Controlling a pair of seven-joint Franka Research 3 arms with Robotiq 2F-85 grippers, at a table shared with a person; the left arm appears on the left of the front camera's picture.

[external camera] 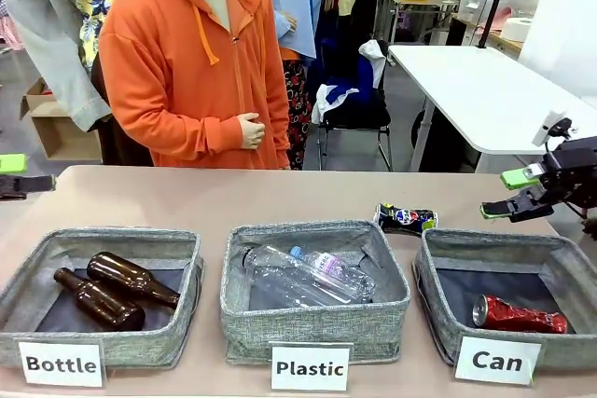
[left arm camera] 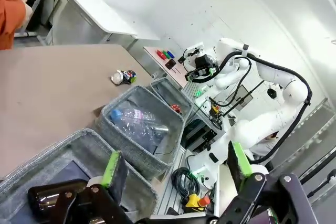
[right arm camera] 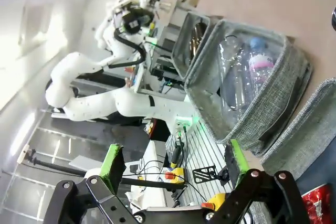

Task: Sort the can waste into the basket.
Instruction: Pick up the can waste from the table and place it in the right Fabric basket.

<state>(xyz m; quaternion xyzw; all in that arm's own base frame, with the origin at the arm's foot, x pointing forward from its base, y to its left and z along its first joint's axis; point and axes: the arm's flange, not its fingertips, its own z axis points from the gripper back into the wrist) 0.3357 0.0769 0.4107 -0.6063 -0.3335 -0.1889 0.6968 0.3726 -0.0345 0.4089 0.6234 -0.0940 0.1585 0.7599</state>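
Table (external camera: 187, 198): tan top carrying three grey fabric baskets in a row along my near edge.

Left claw (external camera: 26, 174): mine, at the picture's left edge in the front view, above the table and well apart from both cans. My left wrist view shows its green-padded fingers (left arm camera: 112, 169) spread wide with nothing between them.

Right claw (external camera: 508, 193): mine, held above the table near the far rim of the right-hand basket, fingers pointing toward the middle. It is agape and grips nothing, and my right wrist view shows its green pads (right arm camera: 113, 163) far apart.

Square grey woven-fabric basket signed "Can" (external camera: 431, 291): rightmost of the three, with soft sides and a dark inner base.

Crushed shiny red metal can (external camera: 518, 314): lies on its side inside the "Can" basket, toward its near wall.

Crushed dark blue metal can with a round red-white-blue logo (external camera: 405, 219): lies on its side on the table, outside the baskets, just behind the gap between the middle and right-hand ones. It is apart from my right claw.

Grey basket signed "Plastic" (external camera: 317, 328): middle one, holding clear plastic bottles (external camera: 308, 272).

Grey basket signed "Bottle" (external camera: 140, 347): leftmost, holding two brown glass bottles (external camera: 117, 291).

Person in an orange hooded top (external camera: 187, 62): stands at the far side, one hand (external camera: 250, 130) held against the body.
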